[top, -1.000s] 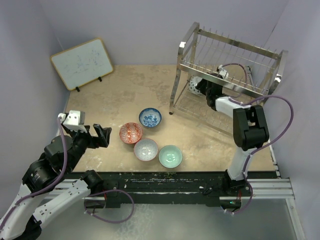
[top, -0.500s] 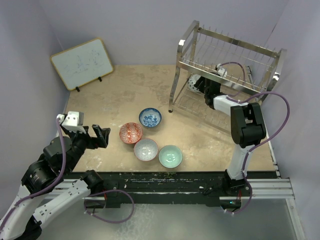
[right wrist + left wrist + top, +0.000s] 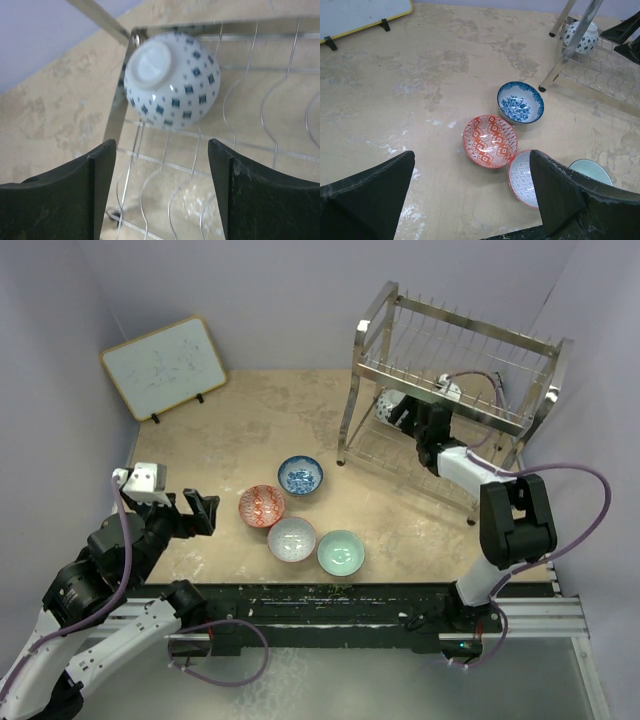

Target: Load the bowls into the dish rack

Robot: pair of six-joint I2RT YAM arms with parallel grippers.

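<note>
In the dish rack's (image 3: 460, 345) lower tier, left end: white bowl (image 3: 171, 80) with blue diamonds, tipped sideways, foot ring facing my right gripper (image 3: 161, 150), which gapes empty.

Robot lab: plain walls (image 3: 300, 300), mounting rail (image 3: 540, 615)

One bowl (image 3: 388, 406) sits in the rack (image 3: 352, 405) at two o'clock; four bowls (image 3: 300, 475) (image 3: 262, 506) (image 3: 292, 538) (image 3: 341, 552) cluster on the table (image 3: 260, 430) at seven o'clock, whiteboard (image 3: 165, 365) at ten.
</note>
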